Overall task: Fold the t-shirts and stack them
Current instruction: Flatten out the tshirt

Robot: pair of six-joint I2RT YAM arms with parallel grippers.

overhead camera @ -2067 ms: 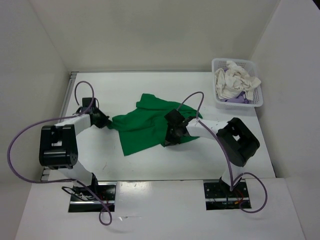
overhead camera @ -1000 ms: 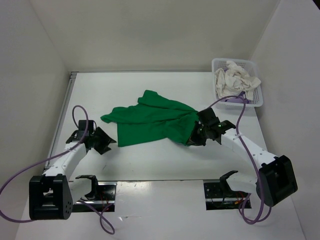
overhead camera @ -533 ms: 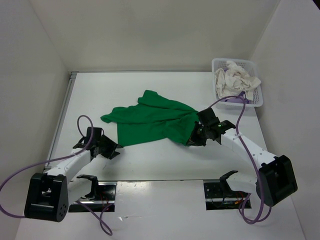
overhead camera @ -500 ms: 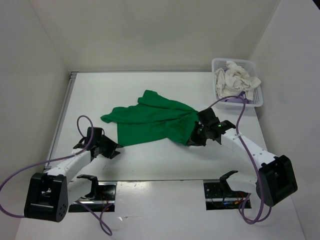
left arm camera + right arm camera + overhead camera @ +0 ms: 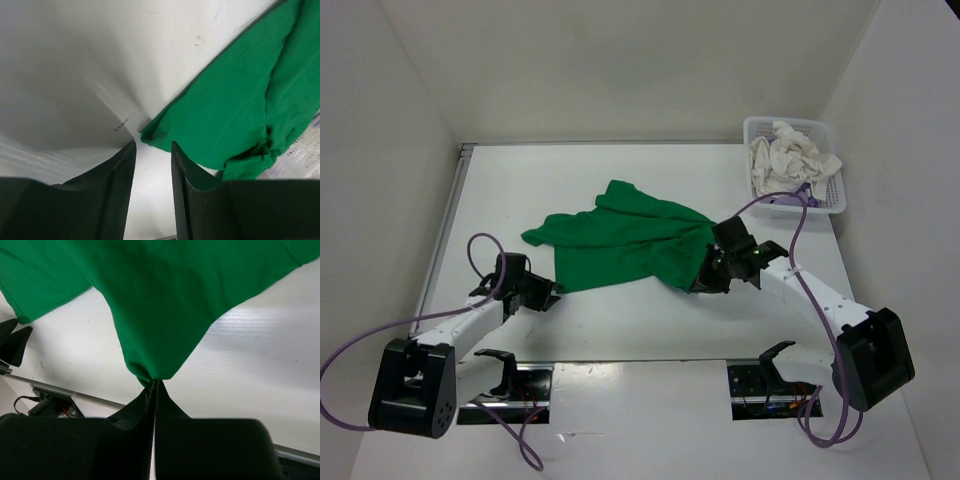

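Observation:
The bright green t-shirt [image 5: 620,245] lies partly spread in the middle of the table. My right gripper [image 5: 706,282] is shut on its near right corner, and in the right wrist view the cloth [image 5: 165,305] bunches at the closed tips [image 5: 154,383]. My left gripper [image 5: 552,298] is low on the table by the shirt's near left corner. Its jaws [image 5: 153,146] stand partly open with bare table between them, and the corner [image 5: 148,135] lies just ahead of the tips. A white-cream t-shirt [image 5: 785,160] and a light purple t-shirt [image 5: 790,200] lie crumpled in the basket.
The white lattice basket [image 5: 790,120] stands at the far right corner against the right wall. White walls close in the table on the left, back and right. Purple cables loop off both arms.
My left gripper has slid toward the near edge of the table to the shirt's near left corner, and its jaws have opened partly. The right arm has risen and moved right with the shirt in its grip.

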